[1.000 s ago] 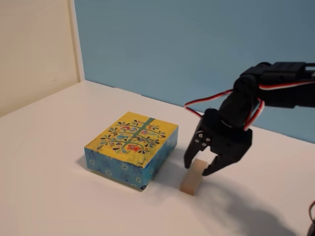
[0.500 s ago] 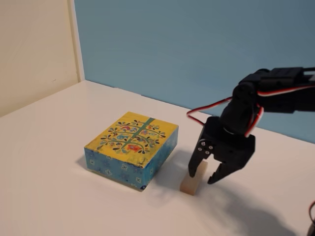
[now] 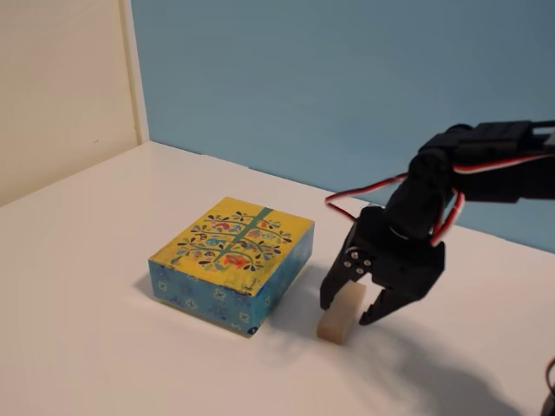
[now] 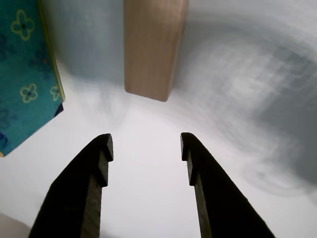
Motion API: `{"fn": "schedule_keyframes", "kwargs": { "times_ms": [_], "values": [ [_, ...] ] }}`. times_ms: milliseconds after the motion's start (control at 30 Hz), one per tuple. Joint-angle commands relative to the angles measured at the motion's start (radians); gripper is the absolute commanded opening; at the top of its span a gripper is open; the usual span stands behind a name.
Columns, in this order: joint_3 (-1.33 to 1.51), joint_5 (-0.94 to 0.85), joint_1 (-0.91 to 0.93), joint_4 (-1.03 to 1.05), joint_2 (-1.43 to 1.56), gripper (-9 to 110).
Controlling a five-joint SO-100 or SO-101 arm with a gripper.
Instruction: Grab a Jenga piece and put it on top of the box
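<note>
The Jenga piece (image 3: 340, 316), a small light-tan wooden block, lies on the white table just right of the box (image 3: 234, 260), which has a yellow tree-patterned lid and blue sides. My black gripper (image 3: 346, 313) hangs open just short of the near end of the block, one finger on each side of it in the fixed view. In the wrist view the block (image 4: 152, 47) lies ahead of the open fingertips (image 4: 105, 148), nothing between them, and the box's blue side (image 4: 25, 74) shows at the left edge.
A blue wall stands behind the table and a cream wall at the left. Red and white cables (image 3: 364, 186) loop off the arm. White table surface (image 3: 104, 347) spreads in front of and left of the box.
The gripper has dropped lower and shifted slightly left, staying open. The block and the box have not moved.
</note>
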Motion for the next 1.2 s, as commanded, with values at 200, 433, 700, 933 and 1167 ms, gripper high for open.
{"fn": "schedule_keyframes", "kwargs": {
  "times_ms": [200, 433, 700, 933, 1167],
  "values": [
    [-0.026, 0.015, 0.043, -0.025, -0.003, 17],
    [-0.038, 0.012, 0.080, -0.026, -0.038, 17],
    [-0.038, 0.018, 0.100, -0.032, -0.074, 17],
    [-0.037, 0.031, 0.089, -0.041, -0.081, 17],
    [-0.038, 0.044, 0.071, -0.055, -0.094, 18]
  ]
}}
